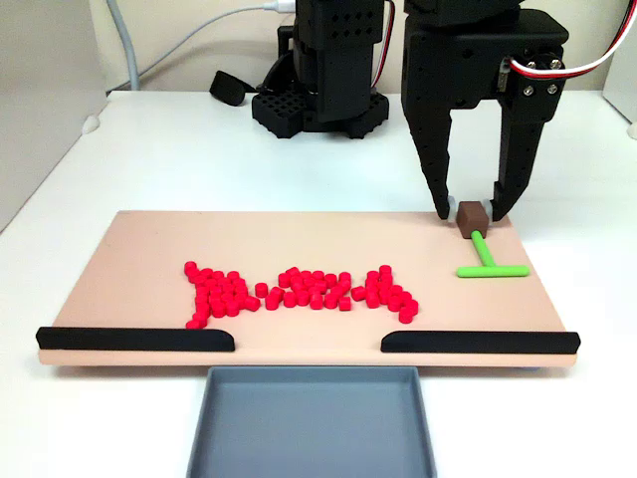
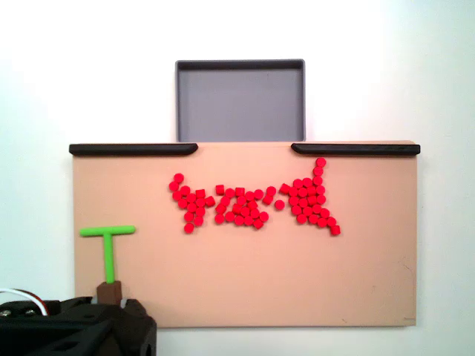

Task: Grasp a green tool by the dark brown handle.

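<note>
while astride dark brown handle point(image 1: 471, 216): gripper point(image 1: 470, 213) (agape)

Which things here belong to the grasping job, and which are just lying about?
Job: green tool, dark brown handle, the arm's tool open around the handle.
Lying about: red cylinders, black bars, grey tray, board.

You can't see the arm's top point(image 1: 438, 40); the picture edge cuts it. The gray tray point(image 1: 309, 423) is cut off below.
</note>
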